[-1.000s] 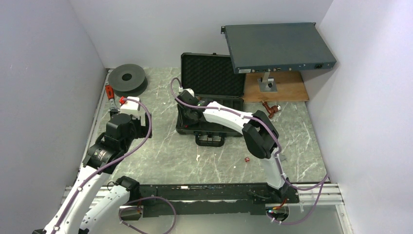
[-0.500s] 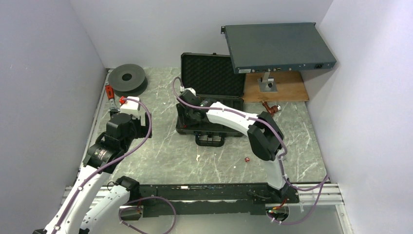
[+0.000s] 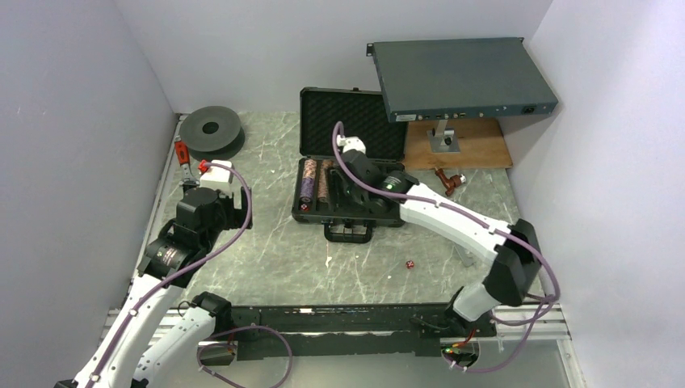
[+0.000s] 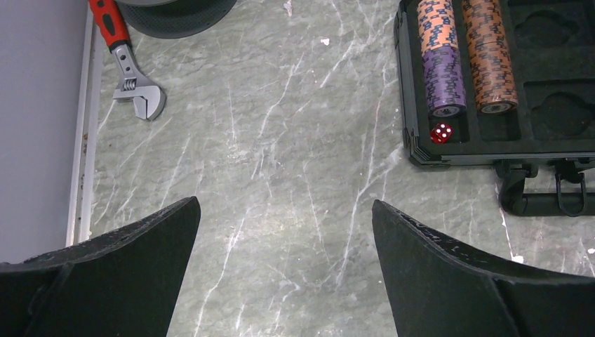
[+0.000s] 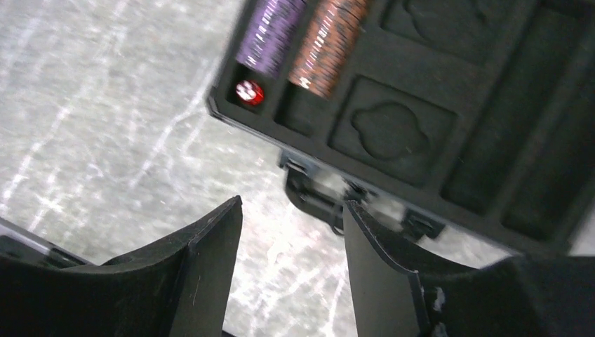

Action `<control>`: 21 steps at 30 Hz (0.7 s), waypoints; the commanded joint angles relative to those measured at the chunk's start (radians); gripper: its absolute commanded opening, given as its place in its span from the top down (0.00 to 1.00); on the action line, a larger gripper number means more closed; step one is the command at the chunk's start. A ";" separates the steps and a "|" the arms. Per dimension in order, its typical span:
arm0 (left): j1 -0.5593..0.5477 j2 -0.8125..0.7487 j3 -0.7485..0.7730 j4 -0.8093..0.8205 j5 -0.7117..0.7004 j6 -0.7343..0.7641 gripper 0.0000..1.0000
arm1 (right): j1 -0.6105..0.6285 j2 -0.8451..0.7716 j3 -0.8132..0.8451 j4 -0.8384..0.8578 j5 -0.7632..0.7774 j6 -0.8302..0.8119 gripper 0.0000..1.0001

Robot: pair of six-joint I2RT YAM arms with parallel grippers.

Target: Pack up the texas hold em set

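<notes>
The black briefcase (image 3: pixel 386 212) lies open mid-table, its egg-crate foam lid (image 3: pixel 351 121) standing up behind. In its slotted tray (image 5: pixel 393 133) lie a row of purple chips (image 4: pixel 443 81) and a row of brown chips (image 4: pixel 490 56), with a red die (image 4: pixel 440 132) in the small pocket at the front left corner. A second red die (image 3: pixel 409 264) lies loose on the table in front of the case. My right gripper (image 5: pixel 292 203) hovers open over the case's front edge and handle (image 5: pixel 330 203), holding nothing. Well left of the case, my left gripper (image 4: pixel 284 202) is wide open over bare table.
A large flat grey rack box (image 3: pixel 462 78) sits on a stand over a wooden board (image 3: pixel 476 149) at the back right. A dark round spool (image 3: pixel 211 129) and a red-handled wrench (image 4: pixel 130 67) lie at the back left. A reddish clamp (image 3: pixel 449 179) lies right of the case.
My right arm has swung from the tray's left side toward the right and lifted, uncovering the chip rows and the die in the tray. Its jaws have widened. The left arm is still.
</notes>
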 commanded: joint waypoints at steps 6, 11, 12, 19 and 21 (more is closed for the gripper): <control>0.006 -0.006 0.004 0.029 0.012 0.007 0.01 | 0.002 -0.246 -0.261 -0.139 0.145 0.059 0.38; 0.006 0.001 0.005 0.026 0.013 0.006 0.01 | 0.000 -0.350 -0.362 -0.236 0.158 0.137 0.34; 0.006 0.001 0.007 0.026 0.013 0.006 0.01 | 0.000 -0.369 -0.378 -0.256 0.159 0.155 0.31; 0.006 0.001 0.010 0.023 0.022 0.005 0.01 | -0.002 -0.493 -0.493 -0.329 0.172 0.286 0.02; 0.006 -0.005 0.009 0.024 0.022 0.005 0.01 | -0.005 -0.505 -0.506 -0.341 0.172 0.312 0.00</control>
